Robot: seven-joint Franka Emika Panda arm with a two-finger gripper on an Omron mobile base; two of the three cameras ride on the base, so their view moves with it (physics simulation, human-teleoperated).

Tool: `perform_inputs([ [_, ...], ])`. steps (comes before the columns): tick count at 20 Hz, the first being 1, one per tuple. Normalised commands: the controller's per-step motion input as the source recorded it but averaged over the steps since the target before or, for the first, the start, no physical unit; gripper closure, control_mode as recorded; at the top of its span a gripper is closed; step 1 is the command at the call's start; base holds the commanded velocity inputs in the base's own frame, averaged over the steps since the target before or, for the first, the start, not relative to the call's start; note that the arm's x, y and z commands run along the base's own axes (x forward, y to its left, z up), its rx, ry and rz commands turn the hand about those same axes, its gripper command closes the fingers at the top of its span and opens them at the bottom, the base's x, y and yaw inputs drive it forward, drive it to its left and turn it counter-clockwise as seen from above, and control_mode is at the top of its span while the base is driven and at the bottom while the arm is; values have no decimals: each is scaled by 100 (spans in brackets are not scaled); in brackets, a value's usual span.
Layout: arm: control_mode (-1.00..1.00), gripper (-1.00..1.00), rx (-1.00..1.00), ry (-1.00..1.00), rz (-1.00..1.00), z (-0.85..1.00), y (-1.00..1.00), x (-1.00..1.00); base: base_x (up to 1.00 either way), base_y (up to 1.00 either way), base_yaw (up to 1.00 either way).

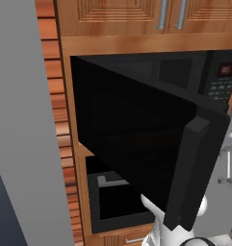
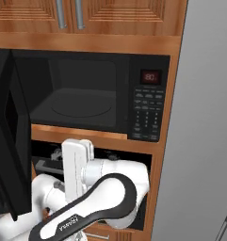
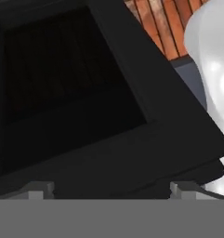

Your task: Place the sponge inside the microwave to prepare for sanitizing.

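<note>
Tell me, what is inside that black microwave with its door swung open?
Inside the microwave only the round turntable shows on the dark floor; no sponge lies on it. The far left corner is hidden behind the open door.

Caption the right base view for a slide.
Microwave with its door swung open to the left, bare turntable inside, keypad at right, white arm folded below.

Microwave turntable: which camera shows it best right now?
Right base view: the round turntable lies bare in the open microwave cavity. In the left base view the swung-out door hides it; the hand view shows only door.
</note>
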Motion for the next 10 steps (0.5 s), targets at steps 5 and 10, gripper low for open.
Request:
perform_inputs([
  [5,-100,-100,-1,2,-4,0,72,0,0,0,0],
  [10,-100,-100,0,2,-6,0,75,-4,0,0,0],
])
